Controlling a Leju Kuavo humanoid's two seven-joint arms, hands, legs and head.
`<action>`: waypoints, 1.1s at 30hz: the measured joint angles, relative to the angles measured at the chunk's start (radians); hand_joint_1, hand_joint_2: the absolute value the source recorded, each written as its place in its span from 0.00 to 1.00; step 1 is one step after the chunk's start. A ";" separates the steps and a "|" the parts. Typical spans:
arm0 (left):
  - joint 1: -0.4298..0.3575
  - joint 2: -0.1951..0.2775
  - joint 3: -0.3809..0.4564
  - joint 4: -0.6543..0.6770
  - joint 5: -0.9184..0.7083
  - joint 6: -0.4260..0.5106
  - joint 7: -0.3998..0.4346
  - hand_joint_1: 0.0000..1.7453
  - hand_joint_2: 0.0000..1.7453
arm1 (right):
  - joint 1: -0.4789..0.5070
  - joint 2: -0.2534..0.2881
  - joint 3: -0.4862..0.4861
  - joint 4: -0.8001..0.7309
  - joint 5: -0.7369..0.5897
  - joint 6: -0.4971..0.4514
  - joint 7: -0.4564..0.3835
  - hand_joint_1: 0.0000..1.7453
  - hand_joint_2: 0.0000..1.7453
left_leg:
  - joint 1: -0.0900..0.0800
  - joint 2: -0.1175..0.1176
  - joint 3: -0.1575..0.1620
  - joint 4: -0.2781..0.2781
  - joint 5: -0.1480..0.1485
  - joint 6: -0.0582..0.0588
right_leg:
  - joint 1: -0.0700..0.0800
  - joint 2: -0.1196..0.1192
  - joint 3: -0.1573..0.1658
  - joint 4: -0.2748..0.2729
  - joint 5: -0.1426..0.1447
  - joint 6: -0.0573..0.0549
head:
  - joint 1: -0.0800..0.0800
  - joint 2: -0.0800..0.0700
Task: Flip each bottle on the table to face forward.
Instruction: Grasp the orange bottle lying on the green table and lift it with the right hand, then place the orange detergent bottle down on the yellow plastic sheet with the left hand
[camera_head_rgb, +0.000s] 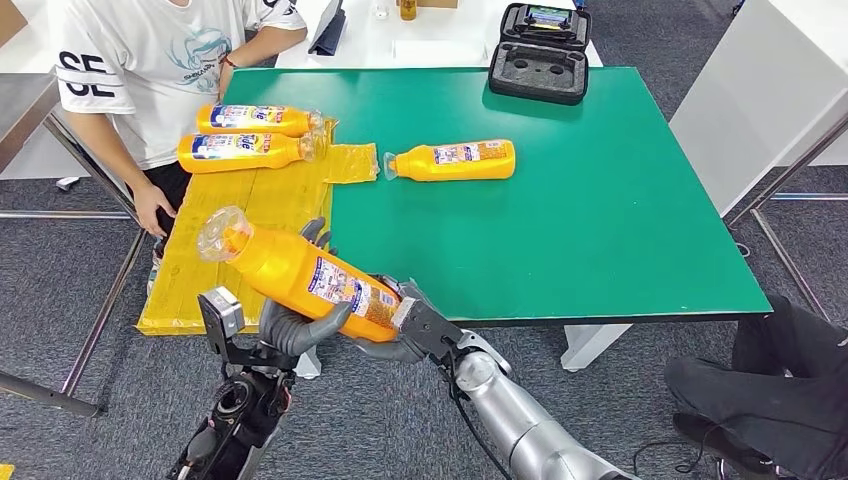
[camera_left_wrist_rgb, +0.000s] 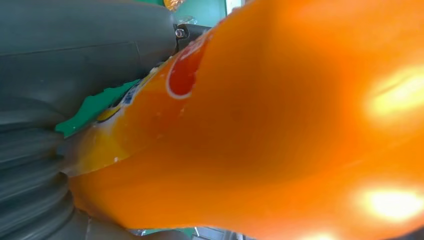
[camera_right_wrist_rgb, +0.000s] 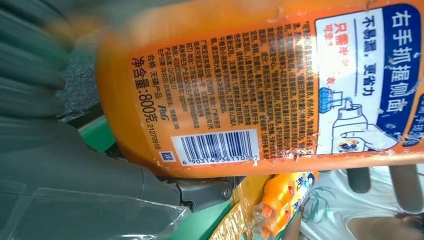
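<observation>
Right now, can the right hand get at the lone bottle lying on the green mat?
Probably not yet. The right hand and left hand both hold the lifted bottle, so it is occupied. The path across the green mat to the lone bottle looks free otherwise.

held bottle (camera_left_wrist_rgb: 280, 130) a close orange blur, its base hidden by right hand (camera_head_rgb: 400, 335)

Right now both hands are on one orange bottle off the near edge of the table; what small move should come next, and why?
Probably roll the held bottle so the barcode side turns away, then carry it over the table. The left hand and right hand hold it in the air, and the right wrist view shows its back label. Three other bottles lie further back.
</observation>
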 joint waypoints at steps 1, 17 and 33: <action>0.000 0.000 0.000 0.003 -0.001 0.000 -0.001 0.00 1.00 | 0.000 0.000 0.000 0.001 0.000 0.000 0.000 1.00 1.00 | 0.000 0.000 0.000 0.000 0.000 0.000 | 0.000 0.000 0.000 0.000 0.000 0.000 | 0.000 0.000; -0.005 0.000 0.006 0.037 0.142 -0.201 -0.044 0.00 1.00 | -0.003 0.000 0.002 0.054 0.062 0.021 -0.006 1.00 1.00 | 0.000 0.000 0.000 0.000 0.000 0.000 | 0.000 0.000 0.000 0.000 0.000 0.000 | 0.000 0.000; -0.013 0.002 0.004 0.037 0.060 -0.189 -0.049 0.76 1.00 | 0.007 -0.002 -0.003 0.074 0.081 0.022 -0.007 0.99 1.00 | 0.000 0.001 0.000 0.000 0.000 0.000 | 0.000 0.001 -0.001 0.000 0.000 0.000 | 0.000 0.000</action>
